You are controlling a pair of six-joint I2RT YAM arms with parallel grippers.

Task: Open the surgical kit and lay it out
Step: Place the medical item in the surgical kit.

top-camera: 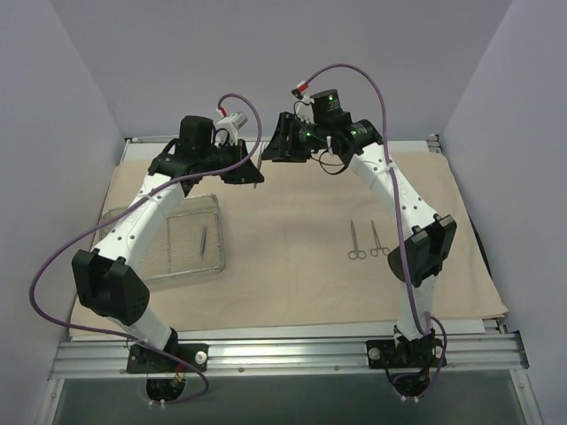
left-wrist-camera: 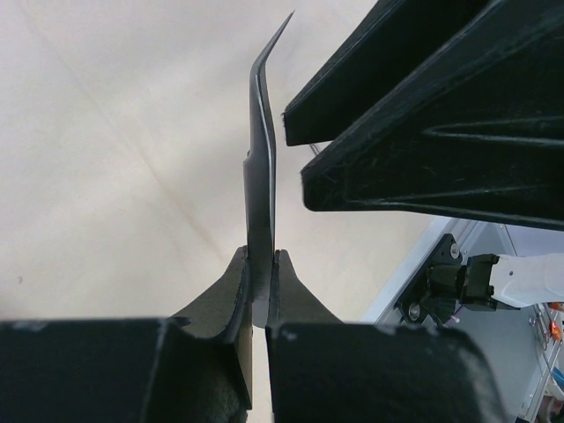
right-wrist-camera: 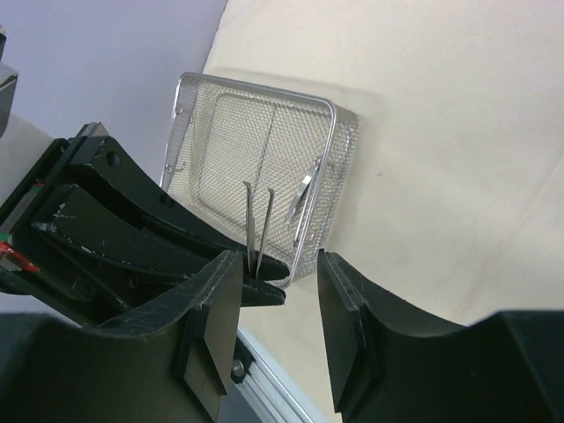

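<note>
Left gripper (left-wrist-camera: 262,264): raised over the far middle of the cloth, its fingers (left-wrist-camera: 233,291) pinched tight on the held instrument (left-wrist-camera: 262,176).
Held instrument: thin dark metal, standing up out of the pinch with a bent, pointed tip. The right wrist view shows it as two slim prongs side by side.
Right gripper (right-wrist-camera: 278,264): facing the left gripper from just beside it. Its fingers (right-wrist-camera: 211,335) stand apart on either side of the left gripper's tip, and nothing is clamped between them.
Cloth wrap (top-camera: 292,266): beige, spread flat over the table under both arms.
Wire-mesh tray (top-camera: 182,274): on the cloth at the left side, beneath the left arm.
Tray instrument (top-camera: 202,239): one slim metal piece lying inside the tray.
Ring-handled instruments (top-camera: 356,241): a pair lying parallel on the cloth at the right, handles toward the arm bases, well apart from the tray.
</note>
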